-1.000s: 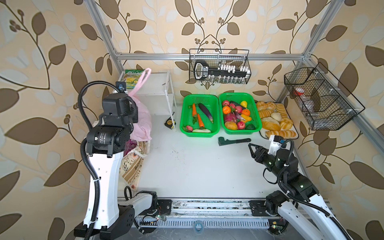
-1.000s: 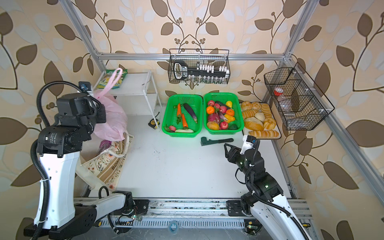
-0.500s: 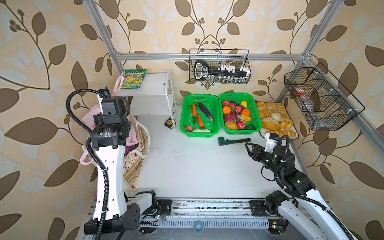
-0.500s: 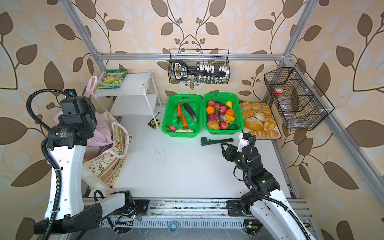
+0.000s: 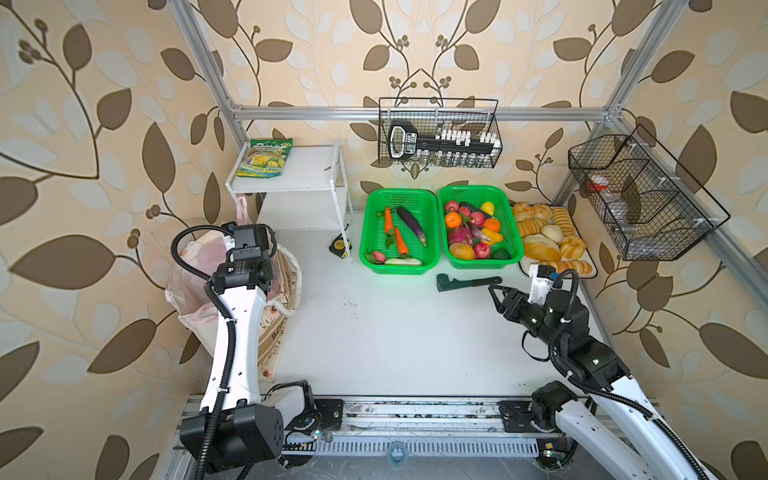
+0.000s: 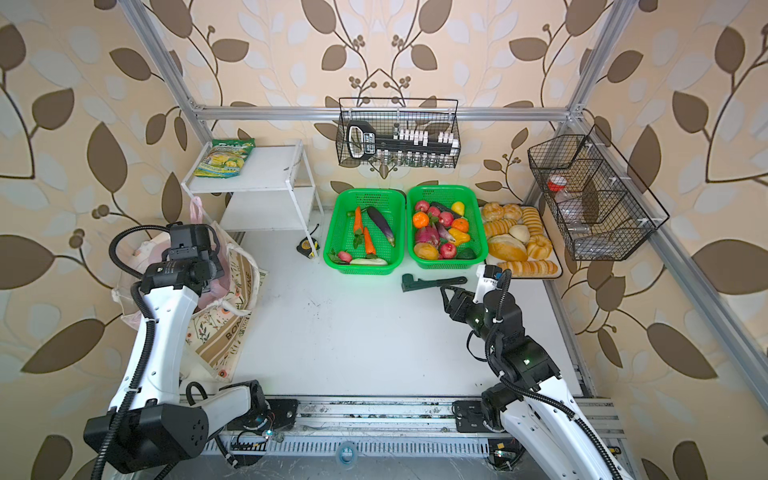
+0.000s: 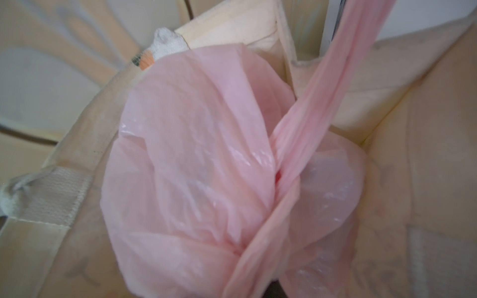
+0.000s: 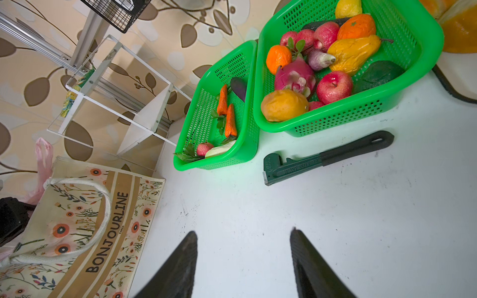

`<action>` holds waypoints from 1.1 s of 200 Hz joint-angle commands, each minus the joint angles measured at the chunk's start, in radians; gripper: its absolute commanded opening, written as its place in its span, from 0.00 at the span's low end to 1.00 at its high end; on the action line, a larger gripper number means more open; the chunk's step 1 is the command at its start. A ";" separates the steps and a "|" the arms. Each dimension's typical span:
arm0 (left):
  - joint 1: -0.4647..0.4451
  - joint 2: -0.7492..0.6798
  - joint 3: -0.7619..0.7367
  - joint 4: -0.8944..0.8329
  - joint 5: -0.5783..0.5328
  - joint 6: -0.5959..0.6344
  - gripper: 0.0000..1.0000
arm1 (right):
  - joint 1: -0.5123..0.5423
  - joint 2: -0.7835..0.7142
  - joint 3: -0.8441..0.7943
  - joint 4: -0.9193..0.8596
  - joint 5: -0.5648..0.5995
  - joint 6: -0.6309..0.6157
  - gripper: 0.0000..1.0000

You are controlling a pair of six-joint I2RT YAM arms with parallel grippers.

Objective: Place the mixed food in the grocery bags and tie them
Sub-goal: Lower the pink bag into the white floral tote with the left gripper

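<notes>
While the right gripper (image 8: 242,231) hovers wide and empty, bare desk (image 8: 258,206) lies ahead, with the wrench (image 8: 322,158) beyond. The left gripper (image 5: 248,243) sits over the pink bag (image 7: 193,154) within the tote (image 7: 413,123) rim; its width cannot be told.

Beige wallpaper (image 5: 104,124) with brown leaves on three sides — aluminium frame (image 5: 311,113) in front of it. White worktop (image 5: 374,332), scuffed; white shelf (image 5: 307,170) in the back left corner — evenly lit.

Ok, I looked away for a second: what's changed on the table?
The left arm lowered the pink bag from up by the shelf into the tote; whether it has let go is hidden. The right gripper, open and empty, edged slightly toward the wrench. Baskets and bread stayed put.
</notes>
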 commanded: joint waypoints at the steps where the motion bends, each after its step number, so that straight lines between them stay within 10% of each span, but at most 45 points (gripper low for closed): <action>1: 0.010 -0.037 0.043 0.027 0.072 -0.054 0.14 | -0.002 0.007 0.029 0.023 -0.015 -0.003 0.58; 108: 0.186 0.005 0.106 -0.019 0.613 -0.416 0.00 | -0.002 -0.022 0.026 -0.012 0.009 -0.012 0.58; 171: 0.195 -0.021 0.362 -0.114 0.640 -0.588 0.00 | -0.002 -0.003 0.027 0.003 -0.002 -0.016 0.58; 220: 0.284 0.015 0.240 -0.116 0.642 -0.686 0.00 | -0.002 -0.028 0.020 -0.022 0.011 -0.038 0.58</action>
